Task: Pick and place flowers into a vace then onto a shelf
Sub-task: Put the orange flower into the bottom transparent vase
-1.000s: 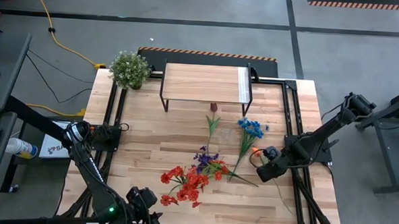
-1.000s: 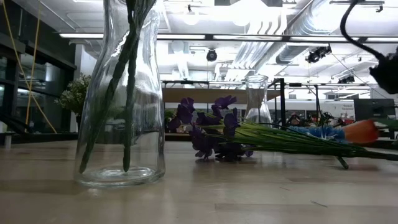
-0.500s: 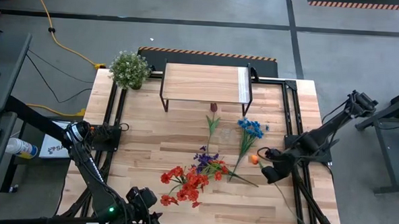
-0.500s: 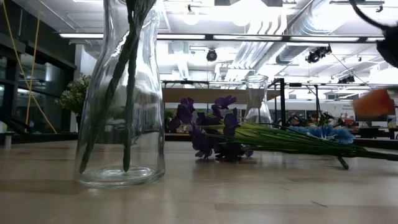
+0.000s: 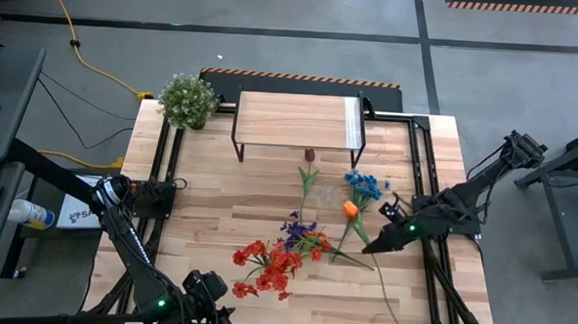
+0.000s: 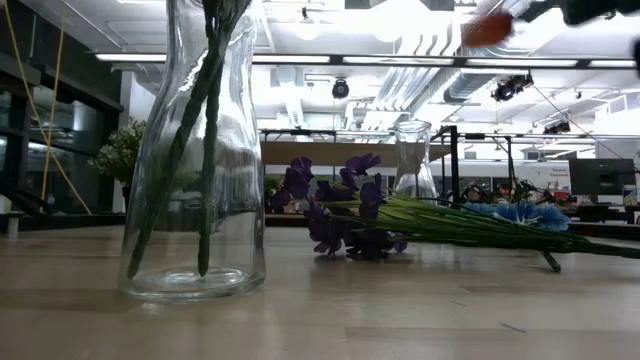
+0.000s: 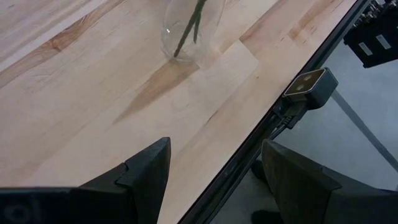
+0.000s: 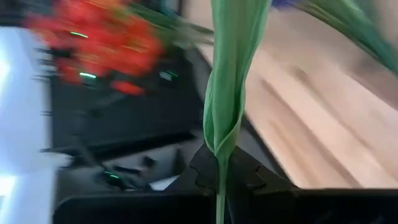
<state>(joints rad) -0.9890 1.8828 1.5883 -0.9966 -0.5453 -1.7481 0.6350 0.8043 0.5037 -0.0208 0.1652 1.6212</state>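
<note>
My right gripper [image 5: 376,243] is shut on the orange flower, whose bloom [image 5: 349,210] shows high up in the low view [image 6: 487,28]. The red flowers [image 5: 269,263] stand in a glass vase [image 6: 195,150] near the table's near edge, stems down in it. On the tabletop lie the purple flowers [image 5: 297,227], the blue flower [image 5: 363,183] and the maroon flower [image 5: 309,156]. The shelf [image 5: 299,120] stands on its black legs at the far side. My left gripper [image 7: 214,168] waits open at the near edge, close to the vase [image 7: 186,31]. My right gripper pinches the orange flower's green stem [image 8: 221,163] between its two fingers, just below a long leaf, roughly a third of the way down from the bloom. It comes from the table's right side, across the stem. The bloom is raised, and the long lower stem [image 5: 392,301] trails toward the near edge.
A bushy potted plant [image 5: 187,99] stands at the far left corner. A second glass vase [image 6: 413,160] shows behind the purple flowers in the low view. Black frame rails [image 5: 421,168] run along the table's left and right sides. Bare wood lies left of the flowers.
My right gripper has lifted the orange flower off the table and turned. The bloom has swung up and toward the table's left and far side, rising from table height to the top of the low view. The stem now slants back toward the near edge.
</note>
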